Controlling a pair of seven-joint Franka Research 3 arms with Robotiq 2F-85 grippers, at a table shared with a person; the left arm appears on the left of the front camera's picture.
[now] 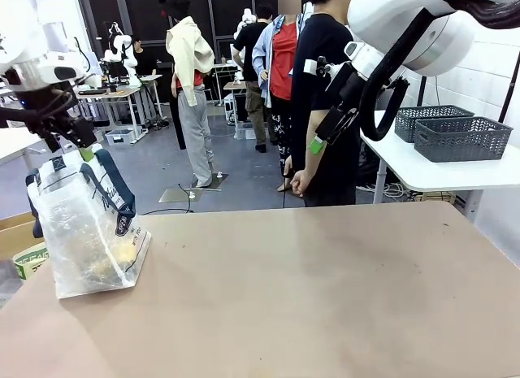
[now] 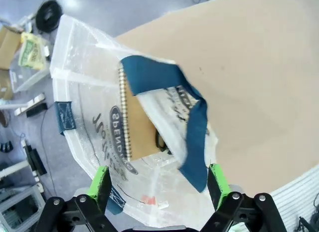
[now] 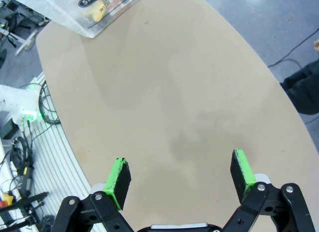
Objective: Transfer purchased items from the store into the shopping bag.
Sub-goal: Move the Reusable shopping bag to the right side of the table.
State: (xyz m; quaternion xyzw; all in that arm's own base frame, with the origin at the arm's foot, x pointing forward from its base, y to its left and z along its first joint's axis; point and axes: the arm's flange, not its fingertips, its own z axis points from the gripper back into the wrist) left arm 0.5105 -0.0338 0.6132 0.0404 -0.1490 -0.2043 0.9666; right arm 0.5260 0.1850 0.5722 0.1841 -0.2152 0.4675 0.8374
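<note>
Crinkled translucent shopping bag at the matte tan table's nine o'clock, spiral-bound brown notebook inside, left gripper above, jaws apart, right gripper raised, jaws apart.

Your shopping bag hides most of its contents: yellowish goods blur behind plastic at 6 o'clock, and the brown notebook shows partly under the strap.

Both arms are glossy white with rounded joint housings; the right arm carries a thick black cable looping at its wrist. Each gripper is black, with bolted linkage knuckles and bright green pads: left gripper, right gripper. The person wears a black short-sleeved shirt.
</note>
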